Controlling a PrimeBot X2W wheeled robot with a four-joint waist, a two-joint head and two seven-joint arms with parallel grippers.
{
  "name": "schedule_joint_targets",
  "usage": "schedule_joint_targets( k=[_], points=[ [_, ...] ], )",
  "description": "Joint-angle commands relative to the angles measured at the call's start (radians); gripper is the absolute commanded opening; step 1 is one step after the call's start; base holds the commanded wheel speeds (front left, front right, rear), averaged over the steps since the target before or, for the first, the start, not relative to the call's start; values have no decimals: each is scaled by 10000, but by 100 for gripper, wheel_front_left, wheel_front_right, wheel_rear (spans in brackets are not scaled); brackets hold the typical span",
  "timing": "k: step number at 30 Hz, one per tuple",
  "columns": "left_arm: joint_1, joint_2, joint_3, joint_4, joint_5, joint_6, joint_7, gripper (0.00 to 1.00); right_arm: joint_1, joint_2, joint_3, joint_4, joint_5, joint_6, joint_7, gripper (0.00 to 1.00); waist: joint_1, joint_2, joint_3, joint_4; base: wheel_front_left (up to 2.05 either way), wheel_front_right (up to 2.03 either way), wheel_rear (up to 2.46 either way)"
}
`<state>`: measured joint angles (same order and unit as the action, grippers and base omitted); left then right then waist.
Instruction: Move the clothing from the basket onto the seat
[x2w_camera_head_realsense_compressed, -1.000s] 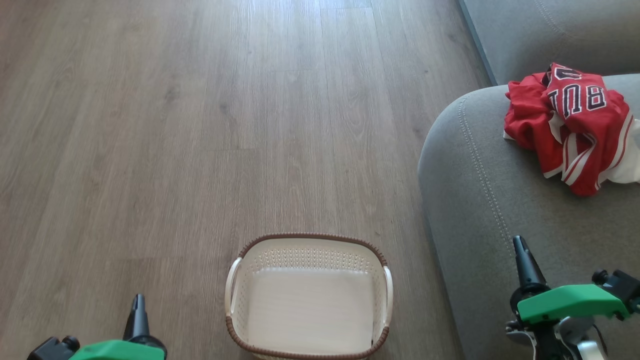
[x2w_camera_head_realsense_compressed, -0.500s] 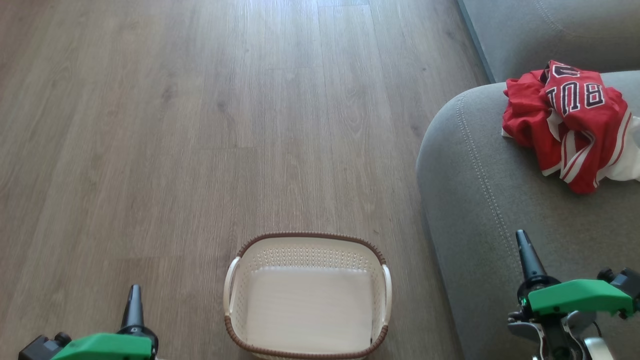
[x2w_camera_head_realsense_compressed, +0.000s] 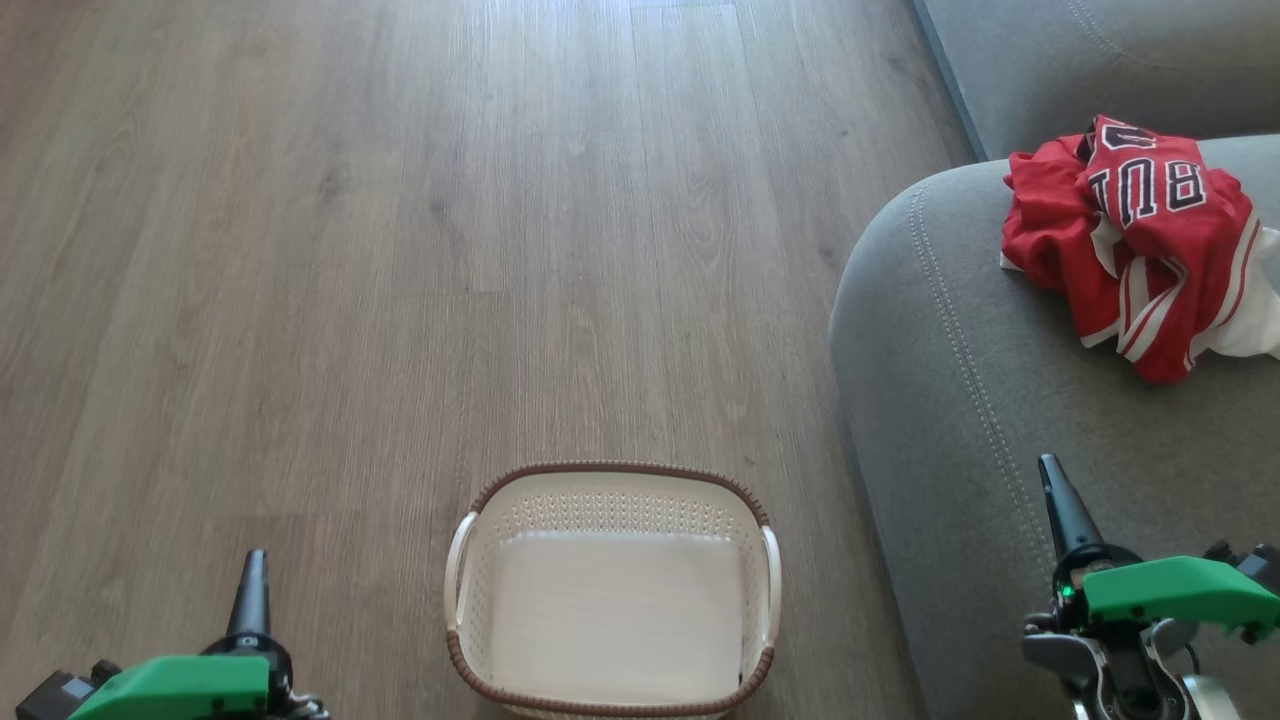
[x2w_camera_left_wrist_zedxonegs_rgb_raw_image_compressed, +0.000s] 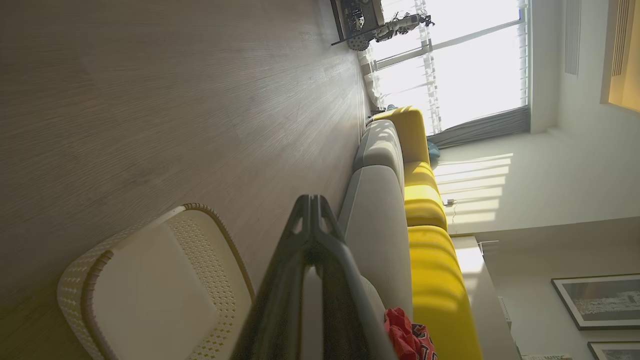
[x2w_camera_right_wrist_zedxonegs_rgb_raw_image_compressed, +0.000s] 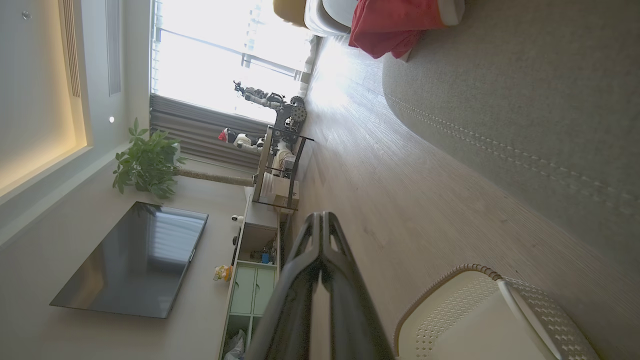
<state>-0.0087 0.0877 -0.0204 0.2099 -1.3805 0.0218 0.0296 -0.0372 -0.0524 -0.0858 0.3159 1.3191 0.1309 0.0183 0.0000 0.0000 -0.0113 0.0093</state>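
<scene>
Finishing: clothing (x2w_camera_head_realsense_compressed: 1130, 230) heaped on the seat (x2w_camera_head_realsense_compressed: 950, 400), far right; basket (x2w_camera_head_realsense_compressed: 620, 467) bare inside, near centre on the floor (x2w_camera_head_realsense_compressed: 400, 250).
Left gripper (x2w_camera_head_realsense_compressed: 253, 562) and right gripper (x2w_camera_head_realsense_compressed: 1050, 475): fingers pressed together, holding nothing, flanking the basket. Judged the last step; no further pick seems called for. The heap lies back from the seat's rounded left edge; wide open floor left and far.

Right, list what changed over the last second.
Both arms drifted slightly outward: the left gripper went leftward and up the head view, the right gripper rightward. Nothing was gripped or released; both jaws stay shut. The clothing stays heaped on the seat, and the basket stays empty on the floor.
</scene>
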Motion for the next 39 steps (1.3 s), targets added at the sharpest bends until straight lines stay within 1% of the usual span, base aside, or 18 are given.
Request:
schedule_joint_targets(
  k=[1, 26, 39],
  points=[
    [-547, 38, 395, -365, -181, -105, 66, 0, -646, -143, 138, -425, 253, -1, 90, 0, 0, 0, 3, -3, 0, 0, 0],
    [-930, -324, 1300, -558, -2333, -661, 769, 0, -926, -291, 94, -549, 3230, -2, 653, 0, 0, 0, 83, -97, 0, 0, 0],
    [-930, -328, 1304, -558, -2329, -660, 773, 0, -919, -353, 178, -556, 3304, -2, 587, 0, 0, 0, 83, -97, 0, 0, 0]
  ],
)
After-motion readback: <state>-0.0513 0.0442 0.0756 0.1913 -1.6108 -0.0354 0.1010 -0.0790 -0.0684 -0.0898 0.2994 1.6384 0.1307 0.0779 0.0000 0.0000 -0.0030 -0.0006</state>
